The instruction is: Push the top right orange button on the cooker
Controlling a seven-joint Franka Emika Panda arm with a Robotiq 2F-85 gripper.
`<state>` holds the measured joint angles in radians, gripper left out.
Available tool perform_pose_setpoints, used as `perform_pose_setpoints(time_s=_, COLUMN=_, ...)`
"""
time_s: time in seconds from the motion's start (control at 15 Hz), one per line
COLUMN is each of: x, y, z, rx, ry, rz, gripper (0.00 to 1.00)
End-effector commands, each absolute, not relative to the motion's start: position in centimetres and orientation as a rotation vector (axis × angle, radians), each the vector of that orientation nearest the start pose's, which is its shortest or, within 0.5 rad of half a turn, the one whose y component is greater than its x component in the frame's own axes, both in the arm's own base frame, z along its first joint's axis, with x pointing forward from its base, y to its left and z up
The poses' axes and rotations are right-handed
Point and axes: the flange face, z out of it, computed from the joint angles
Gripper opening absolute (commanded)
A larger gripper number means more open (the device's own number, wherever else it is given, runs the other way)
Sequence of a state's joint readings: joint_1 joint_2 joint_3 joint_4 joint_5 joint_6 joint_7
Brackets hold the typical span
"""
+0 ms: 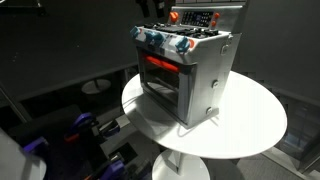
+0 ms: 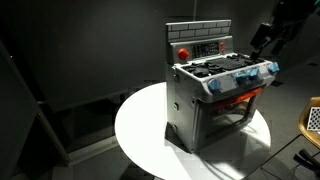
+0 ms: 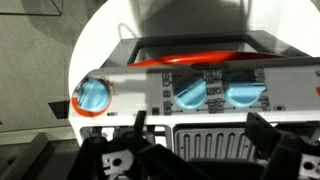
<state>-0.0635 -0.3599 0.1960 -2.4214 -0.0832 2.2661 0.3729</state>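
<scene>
The cooker (image 2: 215, 95) stands near the middle of the round white bench (image 2: 140, 130), its glass door turned toward 4 o'clock in that exterior view. The arm (image 2: 288, 18) hangs off at the cooker's 2 o'clock, above it and well apart from it. In the wrist view the jaws are spread wide with nothing between them. Both dark fingertips (image 3: 133, 140) come in at 6 o'clock over the stove top, and the blue knobs (image 3: 190, 95) and red-orange door handle (image 3: 195, 62) lie beyond, toward 12. A round red-orange knob (image 2: 183, 52) sits on the raised back panel (image 2: 200, 45), at the panel's 9 o'clock end in that exterior view. I take the upper of the two small orange buttons at the 3 o'clock end for the one wanted, though the keys beside it are too small to make out. The cooker looks like light, hollow plastic on a smooth top, so I'd expect it to skid or rock backward under a hard shove, and the thin back panel to flex. No grip is called for. I'd bring the jaws together and press one fingertip square on the button's face, gently, along its own axis.
</scene>
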Motion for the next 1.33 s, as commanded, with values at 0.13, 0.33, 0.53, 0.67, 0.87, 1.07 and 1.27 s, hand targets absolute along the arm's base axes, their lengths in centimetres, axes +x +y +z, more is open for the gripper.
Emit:
perform_pose_setpoints(time_s=0.13, x=49.6, y=3.9, z=46.6, rx=-3.197, ry=0.474, rz=-0.421, gripper=1.00)
perform_pose_setpoints(time_s=0.33, x=49.0, y=3.9, z=46.1, rx=-3.192, ry=0.446, rz=-0.402, gripper=1.00)
perform_pose_setpoints(time_s=0.53, x=49.5, y=3.7, z=46.2, rx=-3.187, ry=0.453, rz=-0.404, gripper=1.00)
perform_pose_setpoints(time_s=0.67, x=49.5, y=3.7, z=46.2, rx=-3.187, ry=0.452, rz=-0.404, gripper=1.00)
perform_pose_setpoints(time_s=0.87, x=49.9, y=3.5, z=46.6, rx=-3.180, ry=0.485, rz=-0.454, gripper=1.00)
perform_pose_setpoints(time_s=1.07, x=51.3, y=2.6, z=47.6, rx=-3.142, ry=0.541, rz=-0.546, gripper=1.00)
perform_pose_setpoints(time_s=1.27, x=52.9, y=1.5, z=48.1, rx=-3.110, ry=0.612, rz=-0.627, gripper=1.00)
